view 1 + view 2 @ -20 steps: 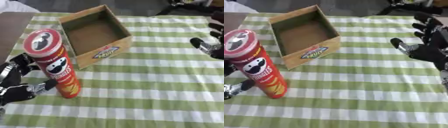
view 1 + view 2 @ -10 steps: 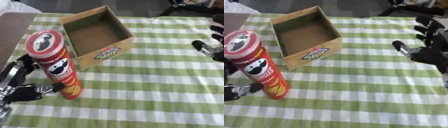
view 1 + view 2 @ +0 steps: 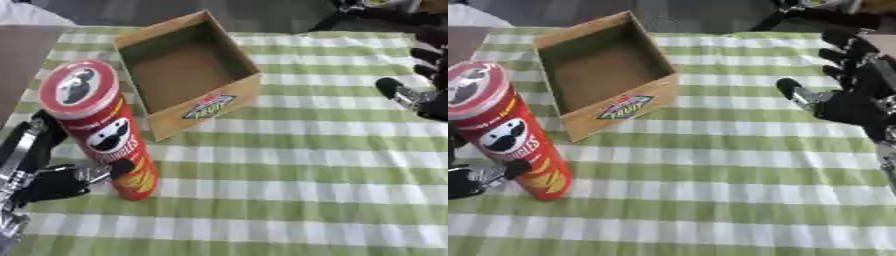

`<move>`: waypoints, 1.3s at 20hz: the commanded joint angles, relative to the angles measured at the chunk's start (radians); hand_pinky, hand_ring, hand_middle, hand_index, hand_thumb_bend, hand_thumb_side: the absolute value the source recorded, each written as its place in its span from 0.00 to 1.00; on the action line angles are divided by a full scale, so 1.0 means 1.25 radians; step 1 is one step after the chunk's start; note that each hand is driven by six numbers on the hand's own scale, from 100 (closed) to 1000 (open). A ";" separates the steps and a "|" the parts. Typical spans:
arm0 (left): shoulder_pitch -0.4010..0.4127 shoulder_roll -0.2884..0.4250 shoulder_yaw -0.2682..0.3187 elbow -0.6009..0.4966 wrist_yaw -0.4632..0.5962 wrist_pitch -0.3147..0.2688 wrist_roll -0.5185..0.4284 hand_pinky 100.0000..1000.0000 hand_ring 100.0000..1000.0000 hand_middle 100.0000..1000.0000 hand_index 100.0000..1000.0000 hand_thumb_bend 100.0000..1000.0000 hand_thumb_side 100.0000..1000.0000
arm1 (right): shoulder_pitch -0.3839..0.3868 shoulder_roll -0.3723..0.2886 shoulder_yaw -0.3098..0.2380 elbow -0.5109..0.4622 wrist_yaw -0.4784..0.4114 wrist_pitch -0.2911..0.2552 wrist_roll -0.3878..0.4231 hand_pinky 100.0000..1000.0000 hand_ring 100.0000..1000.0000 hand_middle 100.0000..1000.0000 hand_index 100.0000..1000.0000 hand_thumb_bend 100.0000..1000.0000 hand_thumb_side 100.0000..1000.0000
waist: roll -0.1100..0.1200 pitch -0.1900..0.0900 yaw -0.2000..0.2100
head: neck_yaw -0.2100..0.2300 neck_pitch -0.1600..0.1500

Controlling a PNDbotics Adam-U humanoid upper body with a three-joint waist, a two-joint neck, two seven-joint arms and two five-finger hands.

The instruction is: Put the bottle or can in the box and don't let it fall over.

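Red and upright, the one chip can (image 3: 101,127) is standing at your near left on the green checked cloth (image 3: 297,170); your left hand (image 3: 44,172) is curling a thumb against it, nearer than before. Beyond, one open cardboard box (image 3: 188,80) is sitting just beside it. Your right hand (image 3: 859,97) is hovering spread, well apart.

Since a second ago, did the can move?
No. The can stands at the same spot beside the box's near corner; the left hand touches it.
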 commanded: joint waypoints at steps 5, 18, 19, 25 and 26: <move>-0.031 -0.013 -0.013 0.017 -0.010 -0.004 0.001 0.73 0.84 0.72 0.77 0.79 0.20 | -0.010 -0.018 -0.003 -0.010 -0.001 0.000 0.004 1.00 1.00 1.00 0.96 0.42 0.00 | 0.000 -0.005 -0.003 | 0.004 -0.010; -0.053 -0.041 -0.021 0.064 -0.002 -0.011 0.055 0.70 0.82 0.71 0.62 0.55 0.19 | -0.010 -0.016 -0.004 -0.007 -0.005 0.007 -0.006 1.00 1.00 1.00 0.96 0.42 0.00 | 0.002 -0.005 -0.007 | 0.007 -0.025; -0.053 -0.042 -0.022 0.065 0.002 -0.012 0.059 0.69 0.81 0.69 0.55 0.49 0.17 | -0.010 -0.016 -0.004 -0.007 -0.006 0.007 -0.007 1.00 1.00 1.00 0.96 0.42 0.00 | 0.002 -0.005 -0.008 | 0.008 -0.026; -0.048 -0.039 -0.023 0.062 0.031 -0.023 0.087 0.66 0.77 0.60 0.37 0.13 0.01 | -0.009 -0.016 -0.004 -0.006 -0.008 0.009 -0.010 1.00 1.00 1.00 0.95 0.42 0.00 | 0.003 -0.005 -0.008 | 0.006 -0.025; -0.047 -0.039 -0.023 0.059 0.040 -0.025 0.092 0.65 0.76 0.58 0.35 0.05 0.02 | -0.009 -0.016 -0.004 -0.006 -0.008 0.009 -0.010 1.00 1.00 1.00 0.95 0.42 0.00 | 0.004 -0.005 -0.008 | 0.006 -0.024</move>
